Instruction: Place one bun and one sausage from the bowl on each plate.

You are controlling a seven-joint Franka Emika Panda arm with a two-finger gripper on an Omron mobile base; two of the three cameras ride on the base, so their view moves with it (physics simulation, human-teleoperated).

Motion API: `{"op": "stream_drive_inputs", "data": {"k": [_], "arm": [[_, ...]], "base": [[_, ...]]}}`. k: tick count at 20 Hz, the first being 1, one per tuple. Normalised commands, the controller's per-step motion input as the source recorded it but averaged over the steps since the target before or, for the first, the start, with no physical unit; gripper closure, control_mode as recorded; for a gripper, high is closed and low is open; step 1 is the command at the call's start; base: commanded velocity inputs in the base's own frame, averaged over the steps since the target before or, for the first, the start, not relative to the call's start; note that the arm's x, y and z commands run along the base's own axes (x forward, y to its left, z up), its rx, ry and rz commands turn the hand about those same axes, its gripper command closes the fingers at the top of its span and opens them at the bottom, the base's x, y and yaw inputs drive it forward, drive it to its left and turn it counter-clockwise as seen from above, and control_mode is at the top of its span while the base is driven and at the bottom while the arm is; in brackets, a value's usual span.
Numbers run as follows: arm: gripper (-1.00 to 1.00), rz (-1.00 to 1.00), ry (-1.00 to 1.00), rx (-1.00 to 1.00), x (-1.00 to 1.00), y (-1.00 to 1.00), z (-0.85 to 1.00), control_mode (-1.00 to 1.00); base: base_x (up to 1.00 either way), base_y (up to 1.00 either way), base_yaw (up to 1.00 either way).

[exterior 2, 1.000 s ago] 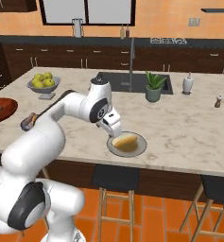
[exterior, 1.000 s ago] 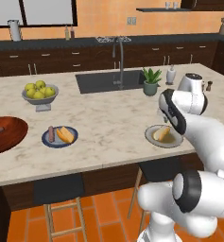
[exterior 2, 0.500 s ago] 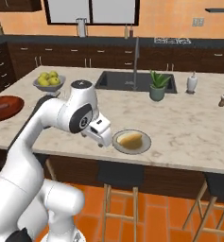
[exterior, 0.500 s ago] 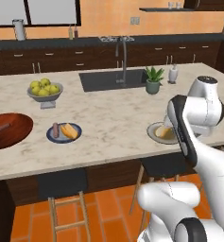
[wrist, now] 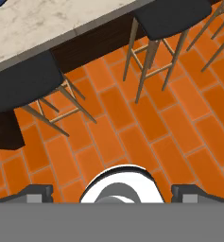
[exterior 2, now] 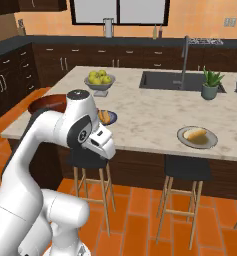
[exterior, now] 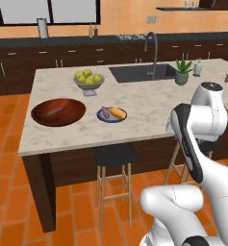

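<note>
Bowl [exterior: 57, 112] holds one sausage [exterior: 54, 113]; gripper [wrist: 111, 193] hangs wide open and empty above the floor [wrist: 146, 123].

Colour notes:
- Bowl [exterior: 57, 112], left of frame: dark reddish-brown wood; one small greyish-brown item inside, possibly a sausage, too small to confirm.
- Near plate [exterior: 111, 115], centre: dark blue-grey, carrying an orange-tan bun and a reddish-brown sausage.
- Far plate [exterior 2: 197, 137], right of frame: greyish-olive, pale rim, golden bun.
- Footed bowl [exterior: 89, 84]: grey; apples yellow-green.
- Counter [exterior: 149, 101]: pale beige, marbled.
- Floor [wrist: 146, 118]: orange brick pattern.
- Stools [wrist: 23, 80]: black seats, tan legs.
</note>
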Motion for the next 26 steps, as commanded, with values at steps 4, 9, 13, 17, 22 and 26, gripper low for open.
{"op": "stream_drive_inputs", "data": {"k": [4, 9, 13, 17, 22, 26], "arm": [[-1.0, 0.0, 0.0, 0.0, 0.0, 0.0, 0.0, 1.0], [-1.0, 0.0, 0.0, 0.0, 0.0, 0.0, 0.0, 1.0], [-1.0, 0.0, 0.0, 0.0, 0.0, 0.0, 0.0, 1.0], [-1.0, 0.0, 0.0, 0.0, 0.0, 0.0, 0.0, 1.0], [-1.0, 0.0, 0.0, 0.0, 0.0, 0.0, 0.0, 1.0], [-1.0, 0.26, -0.06, 0.05, 0.2, 0.05, 0.23, -1.0]], "base": [[0.01, 1.0, -0.21], [0.27, 1.0, -0.22], [0.9, 0.85, -0.03], [1.0, 0.23, 0.19], [0.74, 0.0, 0.4], [0.0, 0.0, 0.0]]}}
